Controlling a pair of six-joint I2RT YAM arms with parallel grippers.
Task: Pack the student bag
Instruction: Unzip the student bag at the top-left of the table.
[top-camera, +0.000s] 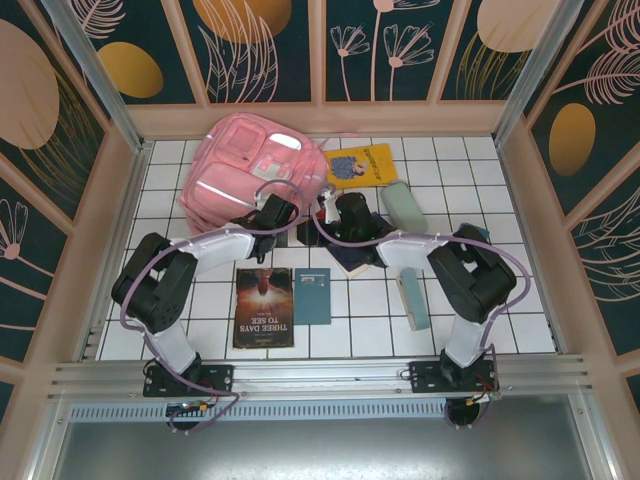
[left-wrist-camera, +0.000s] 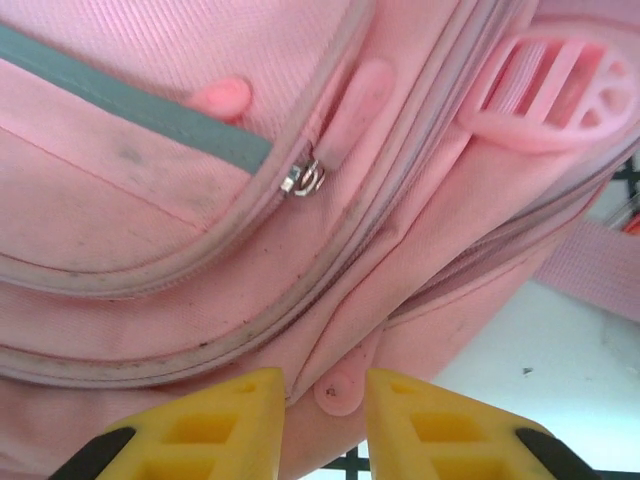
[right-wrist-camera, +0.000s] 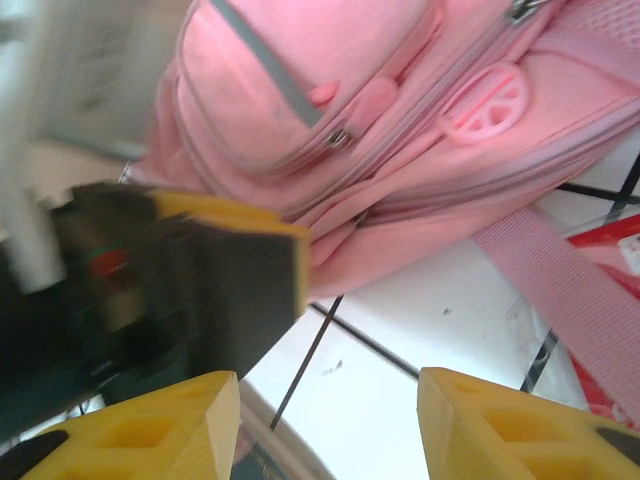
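The student bag (top-camera: 240, 165), a big pink backpack, lies at the back left of the tiled table. My left gripper (top-camera: 277, 213) is at the bag's near right edge. In the left wrist view its yellow fingers (left-wrist-camera: 240, 420) stand narrowly open, with a round pink zipper pull tab (left-wrist-camera: 341, 389) and a fold of bag fabric between them. My right gripper (top-camera: 328, 212) hovers just right of the bag. It is (right-wrist-camera: 330, 420) half open over bare white tile with nothing between its fingers. The left gripper's dark body (right-wrist-camera: 190, 290) sits close on its left. The bag (right-wrist-camera: 400, 120) fills the top of that view.
Books lie around: a yellow one (top-camera: 362, 165) beside a pale green case (top-camera: 402, 205) at the back right, a dark one (top-camera: 345, 258) under the right arm, "Three Days to See" (top-camera: 264, 307), a teal one (top-camera: 312, 295) and a pale blue one (top-camera: 412, 297) nearer. A pink strap (right-wrist-camera: 560, 290) trails right.
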